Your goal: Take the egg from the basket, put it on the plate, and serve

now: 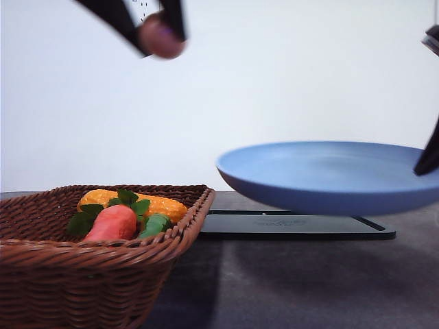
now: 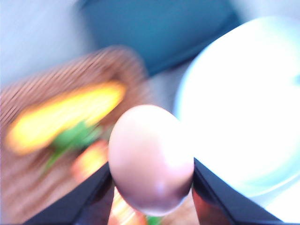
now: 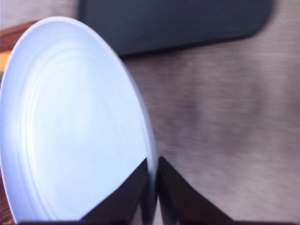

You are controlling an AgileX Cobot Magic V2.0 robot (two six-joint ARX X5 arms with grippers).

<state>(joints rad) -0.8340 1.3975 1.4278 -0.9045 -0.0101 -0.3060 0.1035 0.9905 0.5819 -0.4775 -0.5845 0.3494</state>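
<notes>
The left claw [image 1: 159, 31] hangs high in the air with the egg [image 1: 162, 38] pinched between its two dark fingers [image 1: 113, 17]. In the left wrist view the egg [image 2: 151, 159] sits squarely between the finger pads, one pressing on each side, its rounded end bulging out past them. Well below this claw stands the basket [image 1: 103, 257] on the desk [image 1: 309, 281], and inside it lie a corn cob [image 1: 161, 204], a carrot [image 1: 113, 223] with green leaves, and a small green vegetable [image 1: 156, 224] just beside the carrot.

The right claw [image 3: 152, 180] is pressed onto the rim of the plate [image 3: 70, 126], one finger on the upper face and one underneath, the edge caught between them. In the front view the plate [image 1: 329, 175] is held clear of the desk, roughly level, reaching from the right claw [image 1: 429, 154] toward the left claw's side while sitting well lower than the egg. Under the plate, flat on the desk, lies a black tray [image 1: 295, 225], just beside the basket's far corner. The egg is apart from the plate, above the basket and not over the plate.
</notes>
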